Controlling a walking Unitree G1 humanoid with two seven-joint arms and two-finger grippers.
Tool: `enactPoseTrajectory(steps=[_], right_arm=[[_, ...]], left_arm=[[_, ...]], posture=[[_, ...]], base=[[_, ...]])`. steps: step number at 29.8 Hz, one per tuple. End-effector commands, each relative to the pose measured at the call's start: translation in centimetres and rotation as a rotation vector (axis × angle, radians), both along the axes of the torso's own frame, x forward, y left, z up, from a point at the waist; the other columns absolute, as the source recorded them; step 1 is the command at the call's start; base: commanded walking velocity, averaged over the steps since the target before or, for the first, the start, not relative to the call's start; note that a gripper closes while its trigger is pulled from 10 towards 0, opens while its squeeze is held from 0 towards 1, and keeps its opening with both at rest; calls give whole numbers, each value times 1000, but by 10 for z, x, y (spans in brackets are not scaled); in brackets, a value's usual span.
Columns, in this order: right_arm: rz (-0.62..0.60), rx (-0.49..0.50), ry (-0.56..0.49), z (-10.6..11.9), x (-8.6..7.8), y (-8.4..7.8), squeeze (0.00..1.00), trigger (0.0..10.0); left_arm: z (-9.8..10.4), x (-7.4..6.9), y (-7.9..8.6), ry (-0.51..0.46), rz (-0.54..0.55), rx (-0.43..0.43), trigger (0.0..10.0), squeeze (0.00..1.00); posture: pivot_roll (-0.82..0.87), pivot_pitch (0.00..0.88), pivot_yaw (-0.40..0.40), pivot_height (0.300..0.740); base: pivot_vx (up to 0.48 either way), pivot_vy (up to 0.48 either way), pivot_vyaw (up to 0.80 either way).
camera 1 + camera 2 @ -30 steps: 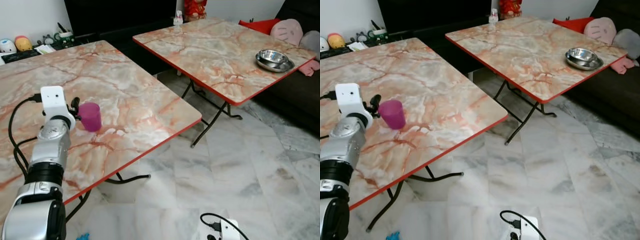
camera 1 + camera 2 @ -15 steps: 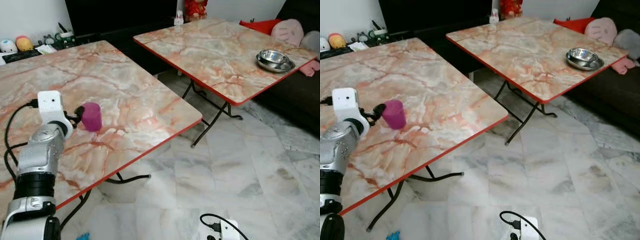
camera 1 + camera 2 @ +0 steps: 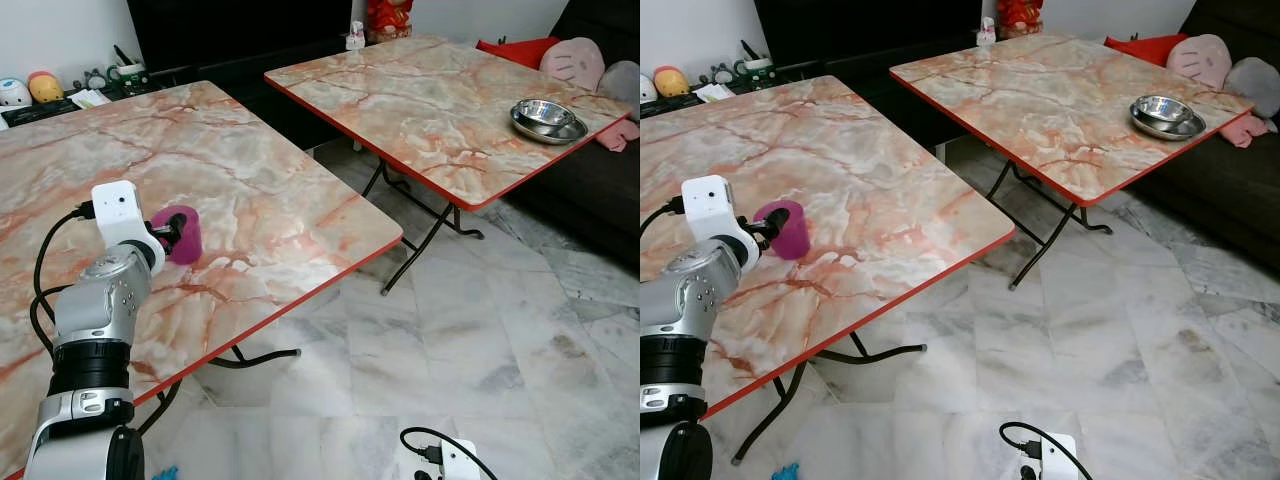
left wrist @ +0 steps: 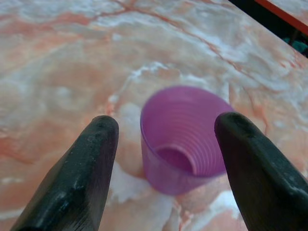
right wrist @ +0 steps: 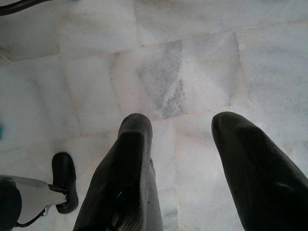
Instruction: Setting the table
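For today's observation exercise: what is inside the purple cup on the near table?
In the left wrist view, the purple cup shows ribbed inner walls and nothing on the visible bottom; its near wall hides part of the bottom. The left gripper is open around it.

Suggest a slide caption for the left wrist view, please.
Open left hand straddling a ribbed purple plastic cup on the marble-patterned table.

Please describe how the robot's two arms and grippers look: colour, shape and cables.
The left arm is silver with black joint rings, a white box-shaped wrist camera and a black cable. Both the left gripper and right gripper have two long, rounded black fingers.
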State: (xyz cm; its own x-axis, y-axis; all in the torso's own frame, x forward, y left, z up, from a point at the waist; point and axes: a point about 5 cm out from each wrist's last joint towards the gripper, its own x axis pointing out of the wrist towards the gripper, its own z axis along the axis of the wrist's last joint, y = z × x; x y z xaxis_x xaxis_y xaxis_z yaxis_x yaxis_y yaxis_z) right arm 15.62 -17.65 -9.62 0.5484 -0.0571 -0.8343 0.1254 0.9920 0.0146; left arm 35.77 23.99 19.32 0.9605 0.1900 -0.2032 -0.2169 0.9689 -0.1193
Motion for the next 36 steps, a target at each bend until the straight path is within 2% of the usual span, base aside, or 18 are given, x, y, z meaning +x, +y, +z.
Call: enactPoseTrajectory(steps=[1,7,23,36], right_arm=[[-5,-4,11,-1,-2,-2,0,10000],[0,-4,11,-1,-2,-2,0,10000],[7,-3,12,-1,-2,-1,0,10000],[14,-3,14,-1,-2,-1,0,10000]], left_arm=[[12,1,3,-19,27,-1,10000,0],[3,1,10,19,121,-23,10000,0],[-6,10,-15,37,57,-38,10000,0],[-10,12,-9,31,128,-44,10000,0]], posture=[[205,0,-47,740],[204,0,-46,740],[187,0,-41,740],[182,0,-38,740]], base=[[0,0,0],[0,0,0],[0,0,0],[0,0,0]])
